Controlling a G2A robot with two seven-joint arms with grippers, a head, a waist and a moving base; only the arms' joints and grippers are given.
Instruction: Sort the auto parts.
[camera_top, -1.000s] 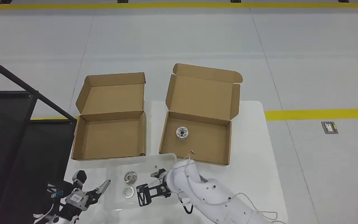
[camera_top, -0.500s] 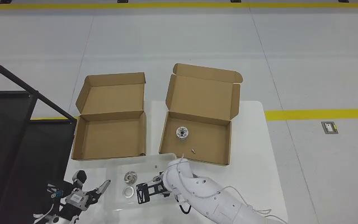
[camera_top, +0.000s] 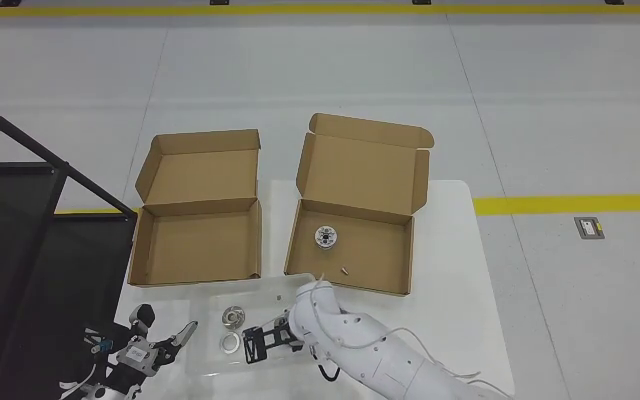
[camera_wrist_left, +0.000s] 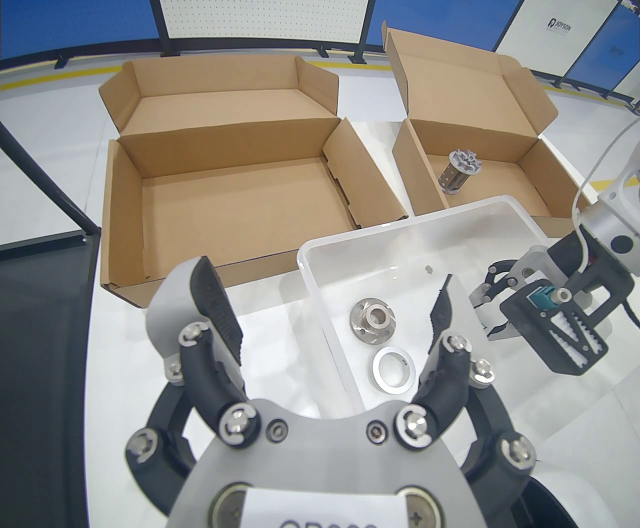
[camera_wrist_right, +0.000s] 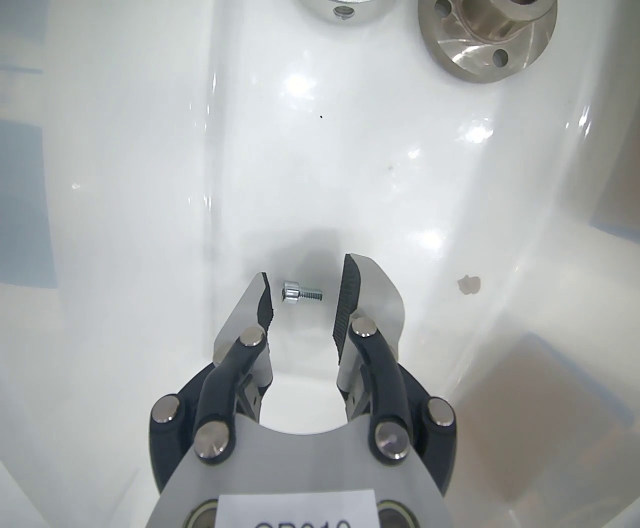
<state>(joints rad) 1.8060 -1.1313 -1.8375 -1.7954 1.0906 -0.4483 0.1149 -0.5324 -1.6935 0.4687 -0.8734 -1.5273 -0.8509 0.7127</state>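
One ribbed metal cylinder is sitting in a brown cardboard box, while three parts are waiting in the white plastic tray, where the right arm's jaws are straddling, apart, a small silver screw, the left arm's jaws gaping too.

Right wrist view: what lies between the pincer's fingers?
A small screw on the white tray, touching neither finger of the open right pincer, per the right wrist view.
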